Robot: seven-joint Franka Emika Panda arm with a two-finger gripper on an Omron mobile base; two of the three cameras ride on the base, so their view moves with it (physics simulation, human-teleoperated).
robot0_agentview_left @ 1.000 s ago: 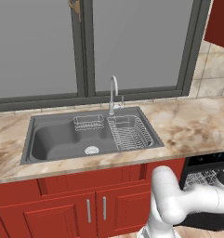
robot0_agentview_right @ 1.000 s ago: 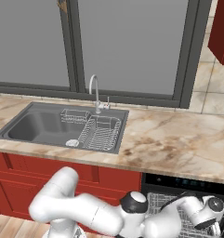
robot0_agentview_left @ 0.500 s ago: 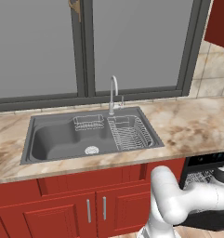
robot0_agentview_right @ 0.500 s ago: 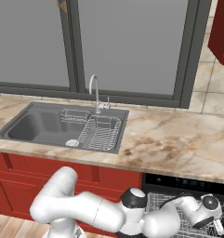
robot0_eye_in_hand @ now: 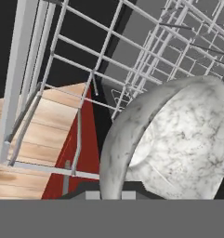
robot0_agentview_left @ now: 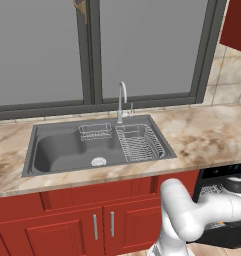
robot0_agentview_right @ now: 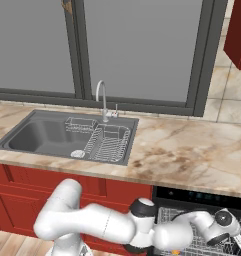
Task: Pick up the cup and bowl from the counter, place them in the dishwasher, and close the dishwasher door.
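My arm reaches low to the right into the open black dishwasher (robot0_agentview_right: 202,197), over its grey-white wire rack (robot0_agentview_right: 192,222). In the hand view a white marbled bowl (robot0_eye_in_hand: 178,144) stands on edge inside the rack (robot0_eye_in_hand: 146,51). My gripper (robot0_eye_in_hand: 112,191) is shut on the bowl's near rim. The hand (robot0_agentview_right: 226,223) is out of frame in the left base view. The marbled counter (robot0_agentview_right: 192,150) is bare. I cannot make out the cup or the dishwasher door.
A grey steel sink (robot0_agentview_left: 67,150) with a faucet (robot0_agentview_left: 122,100) and a wire drying rack (robot0_agentview_left: 142,142) is set into the counter (robot0_agentview_left: 212,132). Red cabinets (robot0_agentview_left: 102,225) stand below, left of the dishwasher. Wooden floor (robot0_eye_in_hand: 34,135) shows beyond the rack wires.
My hand has shifted slightly inside the dishwasher rack, still gripping the bowl. Counter and sink look the same.
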